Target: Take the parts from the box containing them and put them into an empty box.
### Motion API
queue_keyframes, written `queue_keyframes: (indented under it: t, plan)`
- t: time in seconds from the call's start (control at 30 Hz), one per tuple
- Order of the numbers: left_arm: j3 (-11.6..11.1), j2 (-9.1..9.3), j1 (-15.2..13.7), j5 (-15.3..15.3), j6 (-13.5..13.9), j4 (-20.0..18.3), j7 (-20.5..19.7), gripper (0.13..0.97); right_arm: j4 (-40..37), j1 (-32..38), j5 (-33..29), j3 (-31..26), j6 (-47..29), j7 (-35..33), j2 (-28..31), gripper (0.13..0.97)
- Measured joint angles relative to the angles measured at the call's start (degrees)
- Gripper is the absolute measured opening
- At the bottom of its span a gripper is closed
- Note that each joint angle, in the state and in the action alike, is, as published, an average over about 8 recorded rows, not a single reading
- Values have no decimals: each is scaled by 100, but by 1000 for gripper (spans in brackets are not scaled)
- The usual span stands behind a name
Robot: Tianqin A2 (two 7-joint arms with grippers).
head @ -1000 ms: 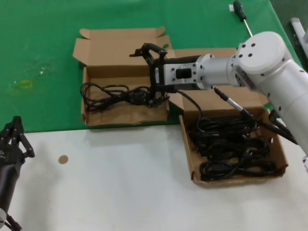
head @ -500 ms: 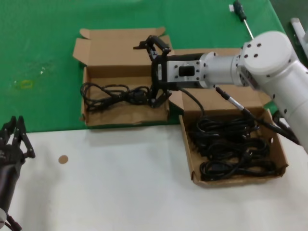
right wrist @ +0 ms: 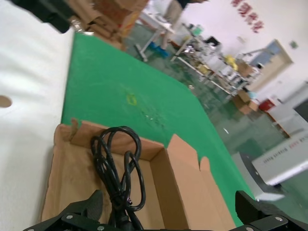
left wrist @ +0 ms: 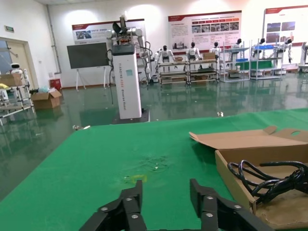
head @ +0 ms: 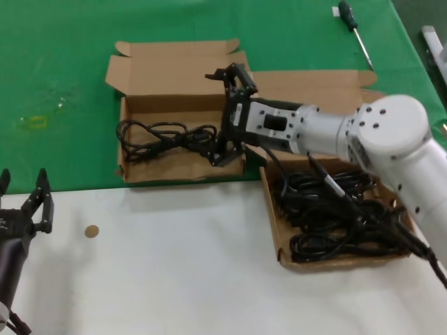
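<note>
Right arm [head: 391, 139] covers the wider box's [head: 412, 241] back wall and part of its cords [head: 335, 237]; can't count the bundles. Right hand [head: 225, 115] hides the plug end of the cord [head: 157, 134] in the narrower box [head: 181, 167]. Left hand [head: 24, 206] is cut off by the head view's edge. Screwdriver [head: 351, 21] handle is clipped at the top.

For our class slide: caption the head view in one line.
Right tool open above a black cord lying in the narrow box; more cords fill the wide box.
</note>
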Motion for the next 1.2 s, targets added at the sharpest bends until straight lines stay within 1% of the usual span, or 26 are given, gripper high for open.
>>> queue_keyframes:
  t: [0.2, 0.23, 0.5, 0.53, 0.8, 0.93, 1.2]
  plan:
    - [0, 0, 0, -1, 0, 0, 0, 385, 397, -495, 162, 221, 368, 250, 31, 966]
    - [0, 0, 0, -1, 0, 0, 0, 385, 465, -579, 189, 258, 430, 293, 37, 966]
    - [0, 0, 0, -1, 0, 0, 1, 602, 998, -1246, 405, 554, 920, 625, 79, 966]
    - [0, 0, 0, -1, 0, 0, 1, 602, 1065, -1330, 432, 591, 983, 668, 85, 966]
    - [0, 0, 0, -1, 0, 0, 1, 795, 1594, -1993, 649, 885, 1474, 1004, 127, 966]
    - [0, 0, 0, -1, 0, 0, 1, 795, 1861, -2327, 758, 1033, 1720, 1172, 148, 966]
    - [0, 0, 0, -1, 0, 0, 1, 916, 2392, -2992, 974, 1329, 2212, 1506, 190, 966]
